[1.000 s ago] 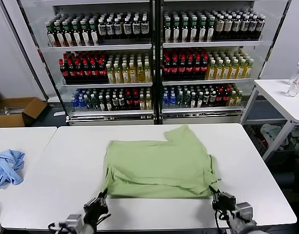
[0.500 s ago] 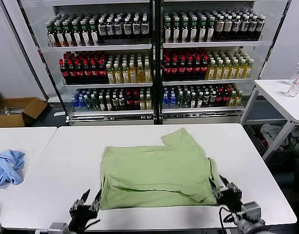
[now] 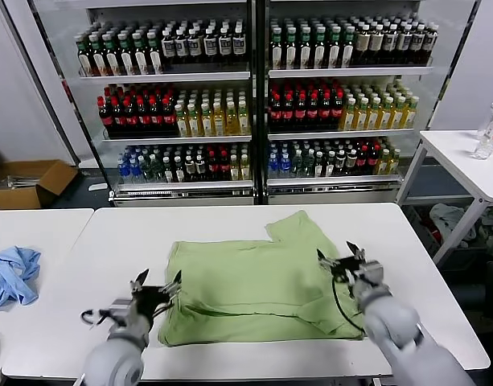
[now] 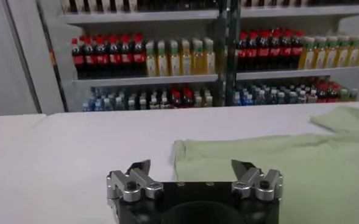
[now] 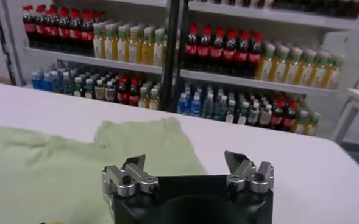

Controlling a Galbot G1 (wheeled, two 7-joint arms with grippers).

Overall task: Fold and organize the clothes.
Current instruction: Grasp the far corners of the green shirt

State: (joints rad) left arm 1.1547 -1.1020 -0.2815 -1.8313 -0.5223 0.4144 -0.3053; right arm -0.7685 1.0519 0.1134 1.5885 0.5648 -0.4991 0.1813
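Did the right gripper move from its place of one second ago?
Yes. The right gripper has gone from the table's near edge away from the robot, toward the drinks cooler, and is now over the green shirt.

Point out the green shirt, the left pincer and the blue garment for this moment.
green shirt (image 3: 254,281): head view, middle of the folded body.
left pincer (image 3: 158,283): head view, midway between its open fingertips, at the shirt's left edge.
blue garment (image 3: 11,273): head view, centre of the crumpled heap on the side table.
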